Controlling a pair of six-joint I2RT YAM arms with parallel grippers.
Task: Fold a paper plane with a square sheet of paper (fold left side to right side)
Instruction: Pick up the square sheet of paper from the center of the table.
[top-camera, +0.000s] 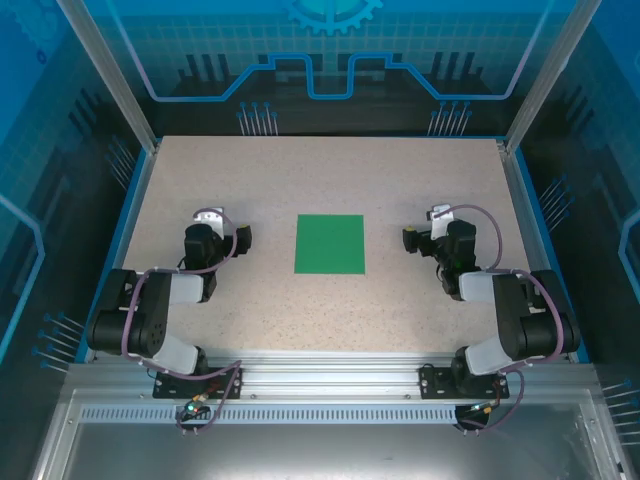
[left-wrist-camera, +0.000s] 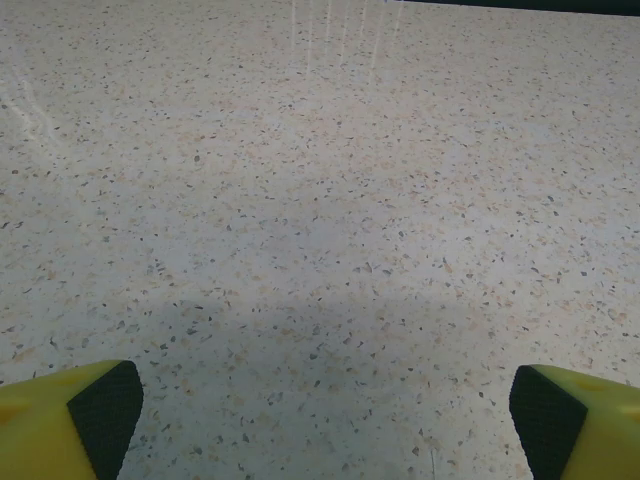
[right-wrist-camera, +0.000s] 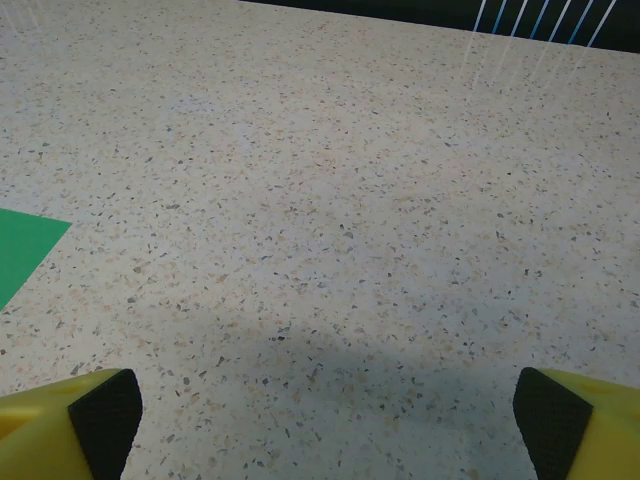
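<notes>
The square sheet of paper (top-camera: 330, 243) is bright green and lies flat and uncreased in the middle of the speckled table. My left gripper (top-camera: 222, 222) rests low over the table to the sheet's left, about a sheet's width away from it. In the left wrist view the left gripper (left-wrist-camera: 325, 425) is open, with its yellow, black-padded fingertips (left-wrist-camera: 100, 410) wide apart over bare tabletop. My right gripper (top-camera: 422, 225) sits at a similar distance to the sheet's right. The right gripper (right-wrist-camera: 330, 425) is open too, and one corner of the sheet (right-wrist-camera: 20, 250) lies at the left edge of its view.
The table (top-camera: 330, 170) has a raised blue rim on its left, far and right sides. Aluminium posts (top-camera: 105, 70) and dark panels printed with blue lines wall it in. The arms' metal mounting rail (top-camera: 320, 375) runs along the near edge.
</notes>
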